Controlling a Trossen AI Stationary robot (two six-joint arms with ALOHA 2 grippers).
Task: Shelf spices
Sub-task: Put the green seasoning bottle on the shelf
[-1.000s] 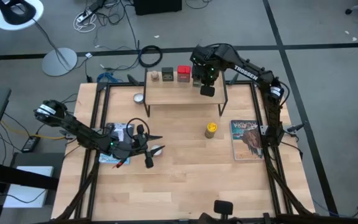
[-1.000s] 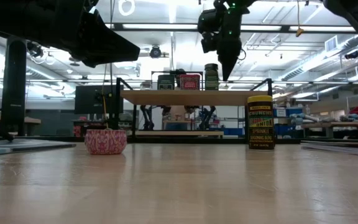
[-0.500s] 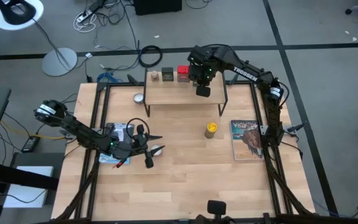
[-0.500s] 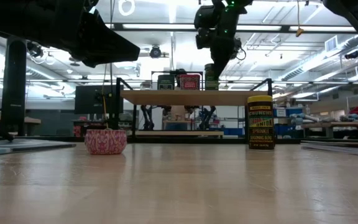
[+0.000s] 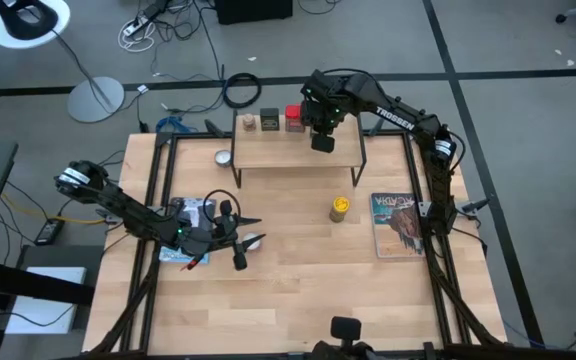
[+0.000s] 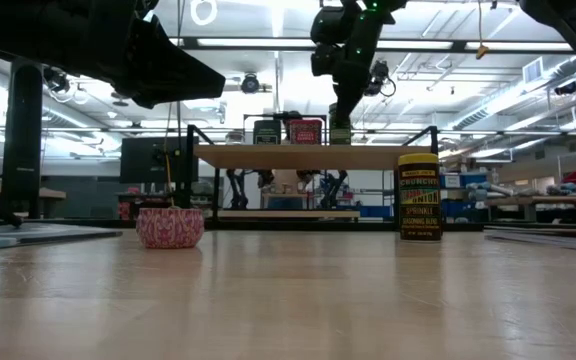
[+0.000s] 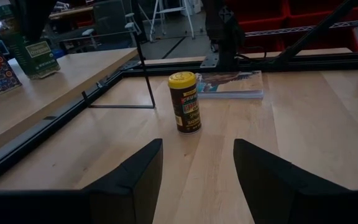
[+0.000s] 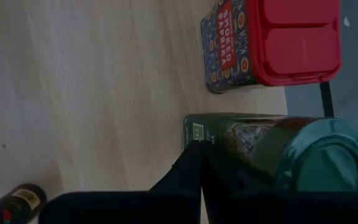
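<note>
Right gripper [image 5: 322, 141] over shelf [image 5: 278, 152], at green-capped jar [image 8: 291, 158]; one finger [image 8: 194, 171] against jar side, grip width cannot tell; jar upright at back of shelf just beside red tin [image 5: 295, 119], with black tin [image 5: 269, 120] and small brownish jar [image 5: 250, 123] in same row; yellow jar [image 5: 340, 208] alone on tabletop, in front of shelf, near book [image 5: 400, 224]; left gripper [image 7: 194, 177] low over table, part open, empty, facing yellow jar. Yellow jar judged light, rigid, smooth label likely slippery, tall so easy to tip; best pinch mid-body below cap.

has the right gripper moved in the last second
Yes. In the high view the right gripper has shifted left along the shelf, toward the red tin.
</note>
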